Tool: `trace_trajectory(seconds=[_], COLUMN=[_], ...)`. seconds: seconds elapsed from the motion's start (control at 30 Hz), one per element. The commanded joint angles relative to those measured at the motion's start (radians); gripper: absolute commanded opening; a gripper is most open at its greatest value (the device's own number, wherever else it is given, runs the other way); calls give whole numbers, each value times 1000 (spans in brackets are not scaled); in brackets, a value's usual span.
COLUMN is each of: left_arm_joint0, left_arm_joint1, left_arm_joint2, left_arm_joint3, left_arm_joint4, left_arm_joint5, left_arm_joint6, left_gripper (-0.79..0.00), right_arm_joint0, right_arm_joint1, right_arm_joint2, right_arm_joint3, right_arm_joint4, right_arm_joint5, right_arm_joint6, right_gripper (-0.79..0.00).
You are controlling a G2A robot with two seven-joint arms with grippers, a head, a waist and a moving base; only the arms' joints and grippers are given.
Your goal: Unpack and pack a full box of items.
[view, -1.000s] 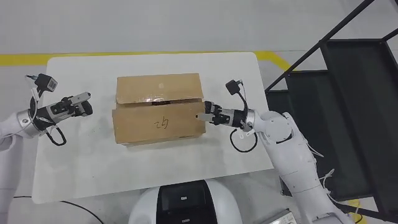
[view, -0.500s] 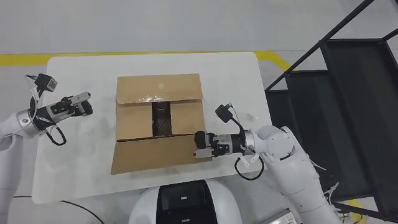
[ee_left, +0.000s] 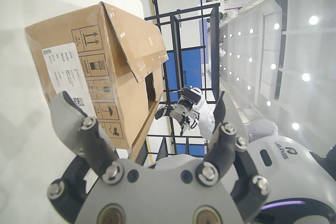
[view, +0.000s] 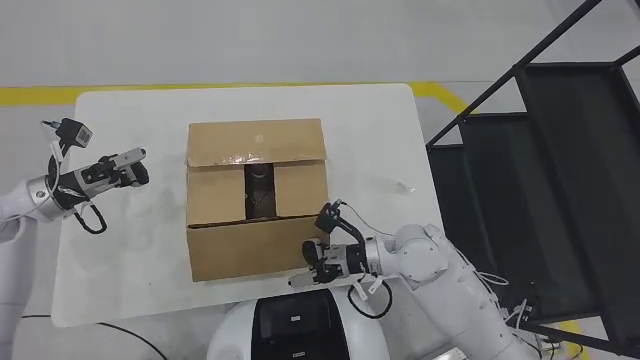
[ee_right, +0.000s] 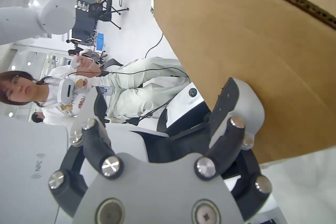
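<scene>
White table [view: 120, 280]; black metal stairs [view: 560, 130] just beside; yellow floor line [view: 30, 95] behind.

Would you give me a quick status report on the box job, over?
Left pincer open, apart from the box. Right pincer open at the near flap, folded out. Far flap and inner flaps partly cover contents; dark item shows between.
</scene>
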Motion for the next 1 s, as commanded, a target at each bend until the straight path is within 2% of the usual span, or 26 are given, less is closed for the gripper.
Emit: trace_trajectory(seconds=[0.0,0.3,0.53,0.63,0.87,0.97], left_arm_joint0=[0,0,0,16,69,86], left_arm_joint1=[0,0,0,1,13,19], left_arm_joint2=[0,0,0,-2,-30,-23], left_arm_joint3=[0,0,0,-40,-140,-178], left_arm_joint4=[0,0,0,1,-106,-113], left_arm_joint5=[0,0,0,-5,-40,-5], left_arm_joint6=[0,0,0,13,-169,-206], left_gripper=[0,0,0,0,0,0], right_arm_joint0=[-1,7,-20,-40,-75,-90], right_arm_joint1=[-1,0,19,31,50,54], right_arm_joint2=[-17,-61,-25,12,90,105], right_arm_joint3=[9,55,-56,-120,-190,-196], right_arm_joint4=[-34,-112,84,170,250,278], right_arm_joint5=[16,73,20,10,15,0], right_arm_joint6=[-50,-140,-58,-23,-45,-87], right_gripper=[0,0,0,0,0,0])
